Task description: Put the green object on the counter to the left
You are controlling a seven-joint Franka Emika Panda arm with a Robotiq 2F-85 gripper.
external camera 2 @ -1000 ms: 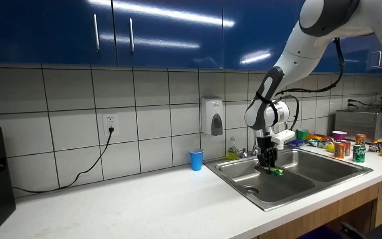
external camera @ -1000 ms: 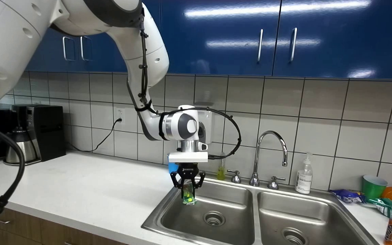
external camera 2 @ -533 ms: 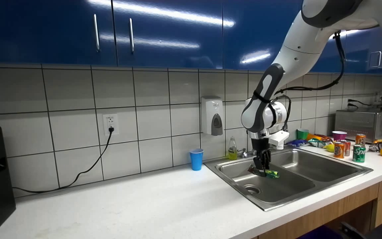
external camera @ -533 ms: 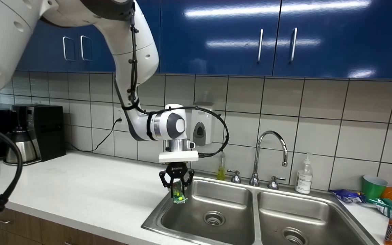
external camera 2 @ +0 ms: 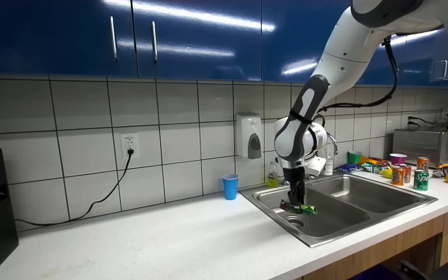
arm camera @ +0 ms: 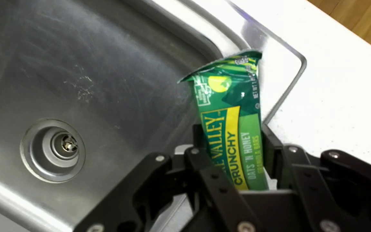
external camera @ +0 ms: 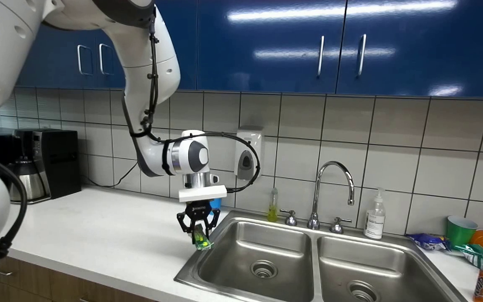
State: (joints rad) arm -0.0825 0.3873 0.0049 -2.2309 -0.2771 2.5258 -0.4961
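The green object is a flat green granola bar packet with yellow marks, seen in both exterior views [external camera: 202, 242] [external camera 2: 309, 210] and close up in the wrist view [arm camera: 227, 93]. My gripper [external camera: 200, 238] is shut on it, with a finger on each side of the packet [arm camera: 235, 137]. It holds the packet tilted, in the air over the sink's left side in an exterior view [external camera 2: 297, 205]. The packet's rear end is hidden by the gripper in the wrist view. The off-white counter [external camera: 111, 235] stretches left of the sink, also in an exterior view [external camera 2: 150, 241].
The steel double sink [external camera: 317, 268] has a tall faucet [external camera: 317, 193] behind it. A blue cup [external camera 2: 230, 187] stands by the wall near the sink's left corner. A coffee maker [external camera: 59, 163] stands at the far left. Cans [external camera 2: 421, 179] and wrappers lie right of the sink.
My gripper has moved left with the packet, from over the left basin toward the sink's left rim. The packet has turned slightly and is still held.
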